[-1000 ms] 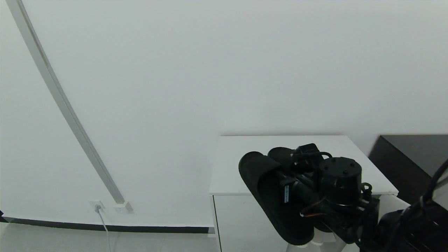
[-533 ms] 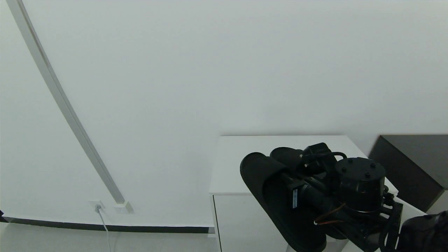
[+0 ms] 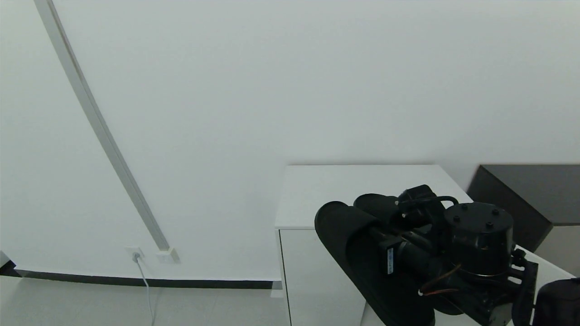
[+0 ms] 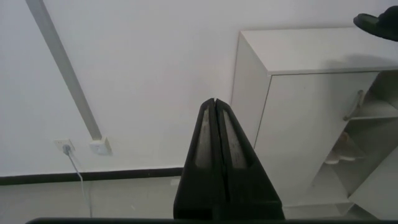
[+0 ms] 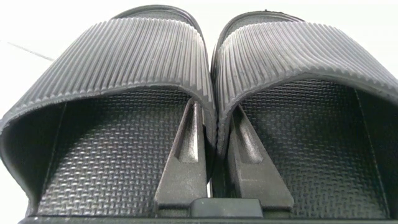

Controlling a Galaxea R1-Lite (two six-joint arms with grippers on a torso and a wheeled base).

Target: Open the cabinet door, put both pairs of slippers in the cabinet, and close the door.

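Cabinet [image 3: 353,190] open, what looks like a pale pair [image 4: 339,154] shelved — right gripper [image 5: 213,124] clamped on the black slippers [image 3: 353,235], yet to stow; left gripper [image 4: 215,107] fingers together, empty; door closing remains

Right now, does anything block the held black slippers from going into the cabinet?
Nothing visible does. The right gripper holds the black slippers by the cabinet, whose shelves lie exposed in the left wrist view.
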